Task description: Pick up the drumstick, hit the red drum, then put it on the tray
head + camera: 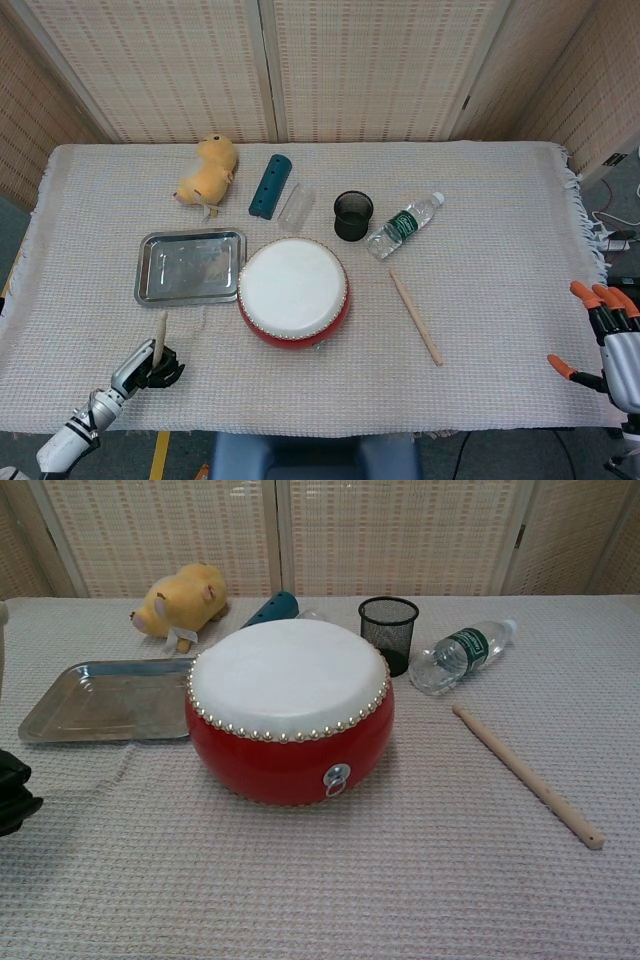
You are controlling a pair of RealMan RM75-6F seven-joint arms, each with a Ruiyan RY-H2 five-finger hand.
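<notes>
The red drum [293, 292] with its white skin stands mid-table, also in the chest view [290, 720]. Left of it lies the steel tray [190, 266] [95, 702], with nothing on it. My left hand [150, 366] is near the table's front left corner and grips one wooden drumstick [160, 331], whose free end points up toward the tray. In the chest view only the dark hand [12, 796] shows at the left edge. A second drumstick [415, 317] [525, 774] lies on the cloth right of the drum. My right hand [608, 342] hovers off the right table edge, fingers apart, holding nothing.
Behind the drum are a yellow plush toy [208, 167], a teal cylinder [269, 185], a clear cup [296, 209], a black mesh cup [353, 215] and a water bottle [403, 225]. A woven cloth covers the table.
</notes>
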